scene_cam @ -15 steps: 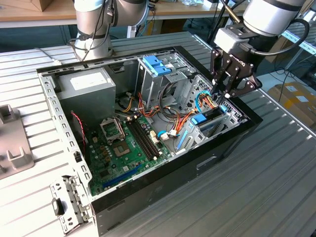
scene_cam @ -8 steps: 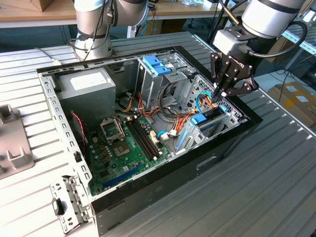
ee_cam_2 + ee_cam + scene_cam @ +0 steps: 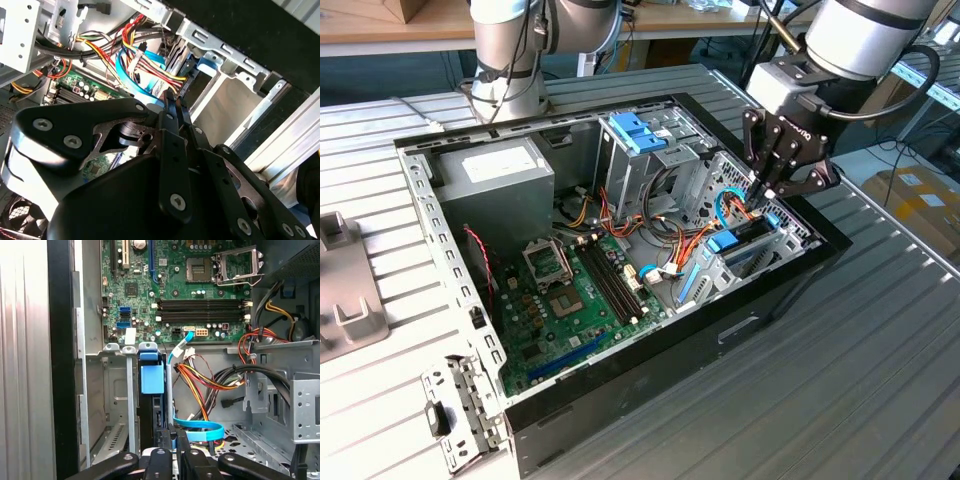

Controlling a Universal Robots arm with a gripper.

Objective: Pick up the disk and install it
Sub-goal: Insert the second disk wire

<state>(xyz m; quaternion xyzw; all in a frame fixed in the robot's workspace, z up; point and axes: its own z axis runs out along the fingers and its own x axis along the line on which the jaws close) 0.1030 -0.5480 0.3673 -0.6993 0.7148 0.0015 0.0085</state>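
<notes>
The disk (image 3: pixel 745 236) stands on edge inside the lower drive bay (image 3: pixel 798 232) at the exterior view's right end of the open computer case. In the first wrist view it is a dark slab (image 3: pixel 149 415) with a blue plastic piece on its end. My gripper (image 3: pixel 767 191) hangs just above the disk's rear end, its two thin fingers closed, most likely on something thin between them. Both wrist views show the fingertips (image 3: pixel 172 433) (image 3: pixel 170 98) close beside the disk's edge; whether they touch it is unclear.
A blue flat cable (image 3: pixel 200 429) and bundles of coloured wires (image 3: pixel 210 380) run right beside the fingers. A metal cage with light-blue handles (image 3: pixel 638 135) stands behind, a grey power supply (image 3: pixel 505 170) at the far corner, the green motherboard (image 3: pixel 570 300) on the case floor.
</notes>
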